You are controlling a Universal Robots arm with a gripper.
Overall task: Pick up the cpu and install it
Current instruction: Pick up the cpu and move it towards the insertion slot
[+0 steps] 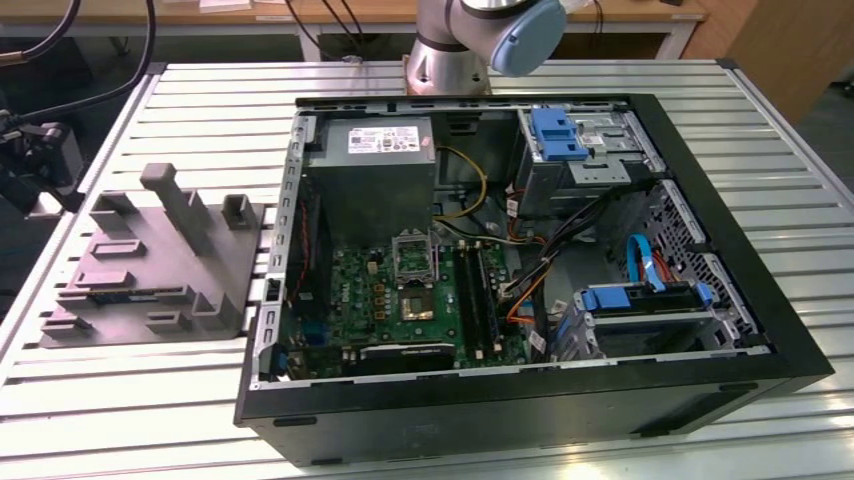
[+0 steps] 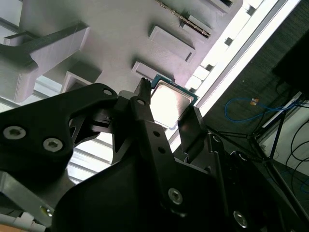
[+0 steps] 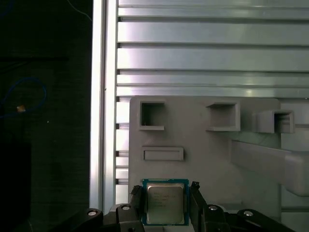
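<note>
Cpu (image 3: pixel 165 205) is held flat in the gripper, clear of the grey holder (image 3: pixel 203 159). You see the gripper (image 3: pixel 165 188) with its fingers (image 3: pixel 135 195) apart, one against each side of the chip. Farther along the holder are square pockets (image 3: pixel 152 116), then the slatted table (image 3: pixel 212 48). In the exterior view, the open computer case (image 1: pixel 747 330) holds the socket (image 1: pixel 414 258).

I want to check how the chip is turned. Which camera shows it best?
The first wrist view: the chip faces the camera squarely, top showing, at the hand. The second wrist view shows it slanted, partly behind the hand. In the exterior view it is too small to tell.
</note>
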